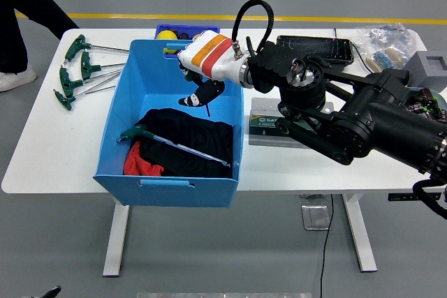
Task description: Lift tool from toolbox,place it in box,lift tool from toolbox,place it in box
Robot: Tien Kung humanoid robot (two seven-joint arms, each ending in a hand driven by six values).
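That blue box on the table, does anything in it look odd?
Yes: the blue plastic box holds crumpled black and red cloth under one green-handled T-wrench, an odd bed for tools.

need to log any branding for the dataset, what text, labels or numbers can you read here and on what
"SATA": white letters on the green label of the grey metal tool holder, partly hidden behind the right arm; a smaller line beside it is too small to read.
Orange and red bands on the white forearm shell above the right hand: no readable text.
Blue plastic box, green-handled T-wrenches, clear bag of small parts: no legible print.
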